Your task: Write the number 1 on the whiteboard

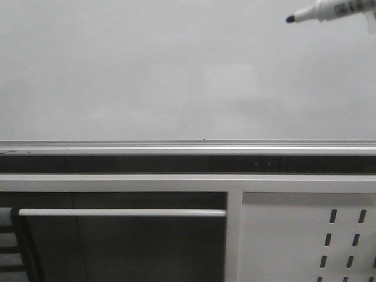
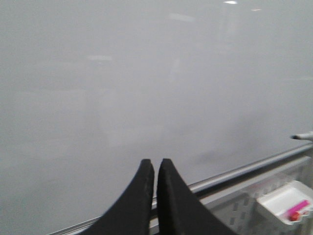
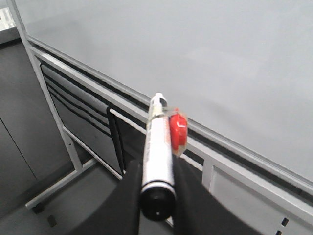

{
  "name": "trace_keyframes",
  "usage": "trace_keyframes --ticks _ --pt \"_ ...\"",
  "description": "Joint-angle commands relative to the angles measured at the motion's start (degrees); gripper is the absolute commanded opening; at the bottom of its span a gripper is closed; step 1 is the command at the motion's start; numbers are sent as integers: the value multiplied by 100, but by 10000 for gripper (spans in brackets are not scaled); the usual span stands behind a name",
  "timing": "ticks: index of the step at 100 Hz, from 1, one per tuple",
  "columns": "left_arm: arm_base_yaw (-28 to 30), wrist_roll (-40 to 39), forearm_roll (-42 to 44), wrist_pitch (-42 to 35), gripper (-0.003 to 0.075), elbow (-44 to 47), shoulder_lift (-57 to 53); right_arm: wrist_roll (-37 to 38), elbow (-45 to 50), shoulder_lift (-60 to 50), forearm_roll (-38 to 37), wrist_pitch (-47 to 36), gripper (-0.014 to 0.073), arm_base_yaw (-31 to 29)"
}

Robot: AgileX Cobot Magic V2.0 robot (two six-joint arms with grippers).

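- On my front feed the whiteboard (image 1: pixel 176 70) fills the upper half, plain white and glossy, and I see no marker stroke on it in any view.
- Its silver bottom rail (image 1: pixel 188 145) runs the full width, with a white frame bar below and a perforated panel (image 1: pixel 311 235) at lower right.
- A marker pen (image 1: pixel 320 10) pokes in at the top right corner of the front feed, black tip pointing left and slightly down, in front of the board; I cannot tell whether the tip touches the surface.
- My right pincer (image 3: pixel 157 183) is pinching that marker pen (image 3: pixel 159 154) by its barrel, the fingers pressed on either side, the tip aimed toward the board's lower rail.
- A small red piece (image 3: pixel 178 132) sits just beside the pen's barrel, near the tip end.
- My left pincer (image 2: pixel 155 171) is pressed together with nothing between its fingers, held in front of the whiteboard (image 2: pixel 146 88) just above the rail.
- Beyond it, below the rail, a small white tray (image 2: pixel 286 203) holds something pink.
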Motion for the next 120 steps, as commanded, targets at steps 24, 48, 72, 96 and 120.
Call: trace_keyframes --ticks 24,48,72,96,120 --pt "-39 394 -106 1225 -18 92 28 -89 402 -42 158 -1380 -60 13" --pt "-39 394 -106 1326 -18 105 28 -89 402 71 335 -1665 -60 13" --pt "-39 394 -106 1376 -18 105 28 -376 402 471 335 -1858 -60 13" --pt "-39 394 -106 1376 -18 105 28 -528 402 807 370 -2256 -60 13" --pt "-39 394 -106 1419 -18 105 28 -1272 402 1077 924 -2476 -61 76"
